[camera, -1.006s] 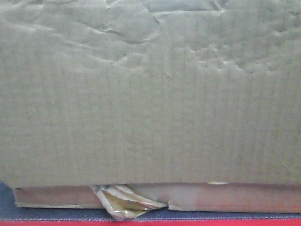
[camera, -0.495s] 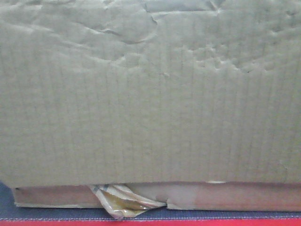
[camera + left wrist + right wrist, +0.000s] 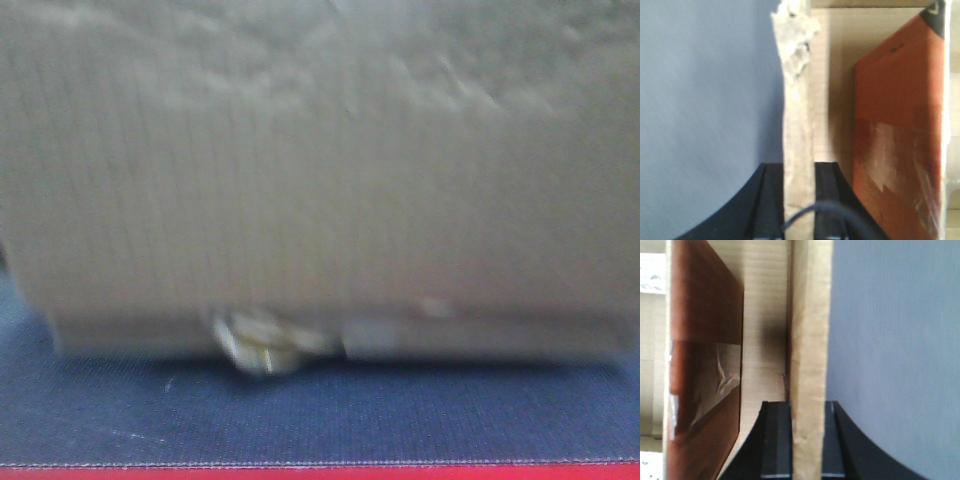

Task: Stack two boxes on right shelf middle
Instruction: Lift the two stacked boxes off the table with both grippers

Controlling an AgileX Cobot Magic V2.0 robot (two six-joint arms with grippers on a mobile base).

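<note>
The box [image 3: 320, 180] is filling nearly the whole front view. Its creased brown face is blurred, and torn tape [image 3: 255, 345] is hanging at about 7 o'clock on its lower edge. The tabletop [image 3: 320, 420] is showing as a dark strip at 6 o'clock, with a red edge below it. The blur makes it impossible to tell whether the box is touching the tabletop or hanging just above it.

The left end effector [image 3: 800, 167] is pinching one upright wall [image 3: 797, 125] of the box, with one finger on each face and a ragged torn edge at 12 o'clock. The right end effector [image 3: 808, 407] is pinching the opposite wall [image 3: 810, 340] in the same way. Gripping opposite walls looks deliberate. The box is probably too wide for one arm, and a pinch on each side is keeping it level and stopping it from swinging.

Inside the box, a reddish-brown panel [image 3: 900, 125] with clear tape is standing at 3 o'clock of the left wall and at 9 o'clock of the right wall [image 3: 705, 340]. Whether it is the second box cannot be told.

The shelf is not in view, so the carry and the stacking are judged not yet done. The thin walls may buckle if the arms squeeze unevenly.
</note>
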